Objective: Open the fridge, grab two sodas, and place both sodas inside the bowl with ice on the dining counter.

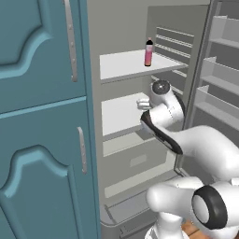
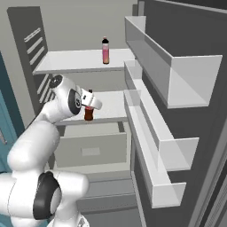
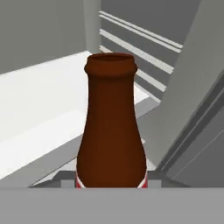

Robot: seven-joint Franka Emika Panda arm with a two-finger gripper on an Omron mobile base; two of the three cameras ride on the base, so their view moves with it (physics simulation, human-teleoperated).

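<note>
So the fridge [image 2: 186, 53] is standing wide open, and the gripper [image 2: 89, 107] is in at the middle shelf [image 2: 111, 106], left of centre in the right base view. The jaws look closed down narrow around the brown soda [image 2: 88, 114]. You can't actually see the pads, but in the hand view the bottle sits dead centre and fills the frame from the bottom edge up, so I'd call that a grip high on the body.

How it'll handle, my guess: small slim bottle, rigid, smooth sides, probably light. Slippery is the worry, not weight. It's wide at the bottom and tapers to a narrow neck, so grabbing the fat body is the right call. Go higher and the taper could let it squirt out or tilt. It reads upright right now, so keep it that way coming out.

The pink soda [image 1: 149, 52] is up on the top shelf [image 1: 126, 65], upper middle of the left base view, standing upright by itself, well apart from the arm. Same shape, so same grab: body, not the dark neck.

Watch the door bins [image 2: 150, 133] on the right when backing out, they're close.
</note>
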